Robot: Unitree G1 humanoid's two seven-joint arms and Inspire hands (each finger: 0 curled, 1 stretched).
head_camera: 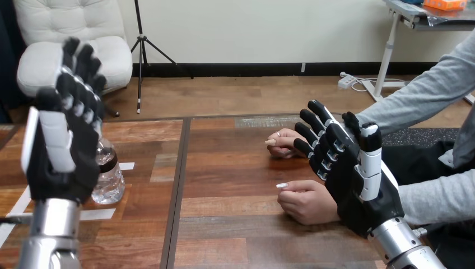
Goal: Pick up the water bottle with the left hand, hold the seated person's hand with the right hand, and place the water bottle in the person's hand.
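Note:
A clear water bottle [108,175] stands upright on the table at the left, partly hidden behind my left hand [63,151]. That hand is raised in front of it with straight fingers pointing up, open and holding nothing. My right hand [358,179] is at the right, open, with its fingers spread toward the person. The person's near hand [307,202] rests loosely curled on the table, right beside my right palm; whether they touch I cannot tell. The person's far hand [284,142] lies on the table just beyond my right fingers.
White tape strips [101,213] mark the table [224,185] around the bottle. A dark seam [178,185] runs down the tabletop between the bottle and the person's hands. The person's grey sleeves [431,196] reach in from the right edge.

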